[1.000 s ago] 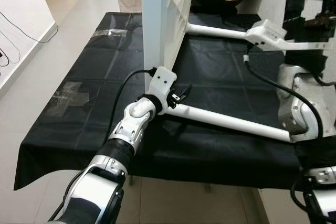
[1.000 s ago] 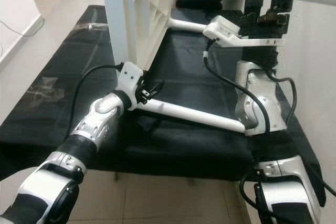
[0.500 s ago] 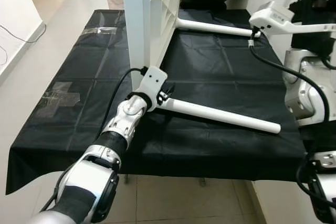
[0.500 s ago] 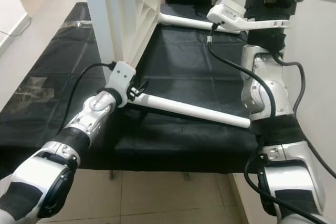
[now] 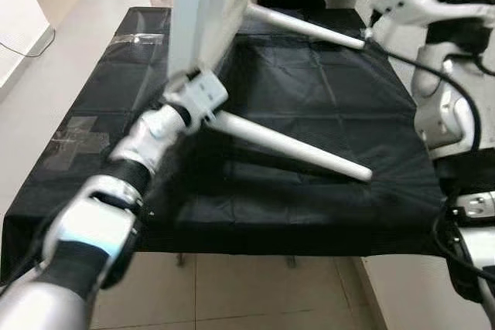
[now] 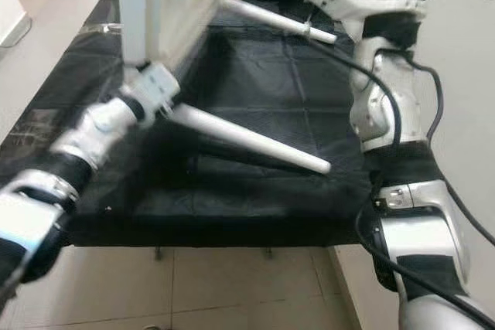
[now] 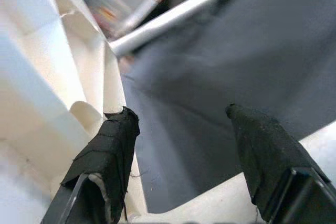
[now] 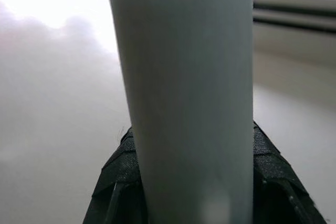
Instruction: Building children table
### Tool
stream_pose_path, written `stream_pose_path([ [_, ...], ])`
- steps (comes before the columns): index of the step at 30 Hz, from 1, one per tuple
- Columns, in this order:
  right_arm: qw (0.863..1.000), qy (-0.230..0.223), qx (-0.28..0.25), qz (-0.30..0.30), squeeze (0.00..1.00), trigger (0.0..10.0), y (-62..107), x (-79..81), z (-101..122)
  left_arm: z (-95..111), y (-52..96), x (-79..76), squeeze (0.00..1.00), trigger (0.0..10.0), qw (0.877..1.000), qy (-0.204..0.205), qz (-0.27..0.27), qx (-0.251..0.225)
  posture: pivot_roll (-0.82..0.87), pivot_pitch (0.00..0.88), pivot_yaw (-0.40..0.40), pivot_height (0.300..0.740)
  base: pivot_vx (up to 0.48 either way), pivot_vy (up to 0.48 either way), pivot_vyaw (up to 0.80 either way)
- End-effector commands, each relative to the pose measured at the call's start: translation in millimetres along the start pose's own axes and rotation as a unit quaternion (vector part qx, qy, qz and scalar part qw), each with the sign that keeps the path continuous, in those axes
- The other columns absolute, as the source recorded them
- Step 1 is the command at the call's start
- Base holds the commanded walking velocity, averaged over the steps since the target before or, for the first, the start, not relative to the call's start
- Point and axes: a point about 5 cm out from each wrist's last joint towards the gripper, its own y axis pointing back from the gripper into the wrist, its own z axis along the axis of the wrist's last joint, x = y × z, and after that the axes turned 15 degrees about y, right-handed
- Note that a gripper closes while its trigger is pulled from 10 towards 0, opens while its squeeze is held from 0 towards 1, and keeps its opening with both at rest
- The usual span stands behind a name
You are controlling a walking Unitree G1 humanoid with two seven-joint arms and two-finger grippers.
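The right gripper (image 8: 191,182) is clenched around a white table leg (image 8: 184,93): in its wrist view the two black fingers (image 8: 118,182) press against either side of the thick round tube, which runs straight out from between them. In the head views the right arm (image 6: 379,98) is raised at the right side, its wrist up near the top edge of the picture, beyond the right edge of the black-covered surface (image 5: 309,106).

The left gripper (image 7: 181,135) is released. Its wrist view shows the two black fingers spread wide apart with dark cloth between them; one fingertip (image 7: 118,129) lies against the cream ribbed underside of the small table (image 7: 63,77). In the head views the left wrist (image 5: 197,98) is blurred and sits at the base of another white leg (image 5: 290,144), right where that leg meets the table top (image 5: 197,13).

The small white table stands tipped on its side near the left part of the surface, its flat top upright and its legs pointing toward the right edge. The nearer leg slopes down over the cloth toward the front right corner. A farther leg (image 5: 305,27) reaches across the back of the surface toward the right arm. Beige floor tiles (image 5: 255,291) show below the front edge.
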Motion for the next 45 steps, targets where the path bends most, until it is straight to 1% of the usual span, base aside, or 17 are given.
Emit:
stream_pose_path([
  [1, 0.997, -0.009, 0.080, -0.004, 0.00, 0.0, -1.7, -2.2, -36.4, -25.6, 25.2, 48.5, 0.00, 10.0, 0.992, 0.016, 0.110, 0.055, 0.14, 0.069, -0.006, 0.740, 0.000, 0.000, 0.00],
  [2, 0.980, -0.061, 0.183, 0.042, 0.00, 0.0, 9.3, 13.6, -65.0, 10.5, 21.7, 77.9, 0.00, 10.0, 0.989, -0.067, 0.129, 0.020, 0.16, 0.051, -0.010, 0.740, 0.000, 0.000, 0.00],
  [6, 0.952, -0.116, 0.269, 0.084, 0.00, 0.0, 25.2, 29.3, -83.8, 37.5, 18.3, 91.9, 0.00, 10.0, 0.984, -0.113, 0.136, -0.006, 0.17, 0.042, -0.007, 0.740, 0.000, 0.000, 0.00],
  [11, 0.904, -0.178, 0.362, 0.140, 0.00, 0.0, 51.0, 49.6, -95.5, 68.4, 12.3, 98.9, 0.00, 10.0, 0.979, -0.148, 0.136, -0.038, 0.18, 0.030, -0.008, 0.740, 0.000, 0.000, 0.00],
  [13, 0.851, -0.228, 0.431, 0.194, 0.00, 0.0, 80.5, 69.3, -97.0, 108.2, 6.3, 105.0, 0.00, 10.0, 0.969, -0.177, 0.149, -0.083, 0.19, 0.020, -0.002, 0.740, 0.000, 0.000, 0.00],
  [14, 0.851, -0.228, 0.431, 0.194, 0.00, 0.0, 80.5, 69.3, -97.0, 108.2, 6.3, 105.0, 0.00, 10.0, 0.969, -0.177, 0.149, -0.083, 0.19, 0.020, -0.002, 0.740, 0.000, 0.000, 0.00],
  [16, 0.812, -0.261, 0.465, 0.237, 0.00, 0.0, 104.7, 83.5, -87.8, 136.9, 1.7, 104.5, 0.00, 10.0, 0.963, -0.188, 0.154, -0.117, 0.19, 0.008, 0.003, 0.740, 0.000, 0.000, 0.00],
  [21, 0.767, -0.297, 0.492, 0.287, 0.00, 0.0, 133.3, 97.6, -69.6, 148.2, -5.8, 91.5, 0.00, 10.0, 0.965, -0.179, 0.132, -0.139, 0.19, 0.005, 0.003, 0.740, 0.000, 0.000, 0.00],
  [24, 0.714, -0.330, 0.520, 0.333, 0.00, 0.0, 164.2, 109.3, -51.0, 135.3, -18.8, 53.3, 0.00, 10.0, 0.967, -0.195, 0.064, -0.154, 0.19, 0.001, 0.004, 0.740, 0.000, 0.000, 0.00],
  [28, 0.691, -0.348, 0.518, 0.365, 0.00, 0.0, 175.0, 114.1, -38.2, 118.7, -25.0, 20.6, 0.00, 10.0, 0.969, -0.185, 0.001, -0.161, 0.18, 0.005, 0.009, 0.740, 0.000, 0.000, 0.00],
  [29, 0.682, -0.351, 0.516, 0.380, 0.00, 4.9, 179.5, 115.3, -32.8, 108.8, -26.7, -0.1, 0.00, 10.0, 0.971, -0.165, -0.037, -0.169, 0.18, 0.008, 0.009, 0.740, 0.000, 0.000, 0.00],
  [30, 0.682, -0.351, 0.516, 0.380, 0.00, 4.9, 179.5, 115.3, -32.8, 108.8, -26.7, -0.1, 0.00, 10.0, 0.971, -0.165, -0.037, -0.169, 0.18, 0.008, 0.009, 0.740, 0.000, 0.000, 0.00],
  [31, 0.674, -0.355, 0.514, 0.395, 0.00, 10.0, 183.2, 115.9, -28.1, 100.4, -27.0, -17.3, 0.00, 10.0, 0.971, -0.150, -0.065, -0.176, 0.18, 0.008, 0.008, 0.740, 0.000, 0.000, 0.00],
  [36, 0.643, -0.391, 0.504, 0.423, 0.00, 10.0, 192.6, 115.2, -12.0, 62.3, -19.5, -67.8, 0.00, 10.0, 0.973, -0.073, -0.136, -0.171, 0.18, 0.010, 0.008, 0.740, 0.000, 0.000, 0.00],
  [39, 0.641, -0.401, 0.488, 0.437, 0.00, 10.0, 194.9, 114.0, -5.1, 42.2, -11.9, -86.9, 0.00, 10.0, 0.975, -0.035, -0.153, -0.157, 0.18, 0.011, 0.010, 0.740, 0.000, 0.000, 0.00],
  [40, 0.637, -0.421, 0.466, 0.447, 1.00, 10.0, 197.8, 110.8, 4.0, 12.8, 9.3, -118.9, 0.00, 10.0, 0.971, 0.003, -0.189, -0.144, 0.17, 0.016, 0.005, 0.740, 0.000, 0.000, 0.00],
  [45, 0.645, -0.425, 0.435, 0.463, 1.00, 10.0, 199.4, 107.5, 9.3, -9.7, 43.0, -153.2, 0.00, 10.0, 0.964, 0.049, -0.225, -0.130, 0.18, 0.018, -0.005, 0.740, 0.000, 0.000, 0.00],
])
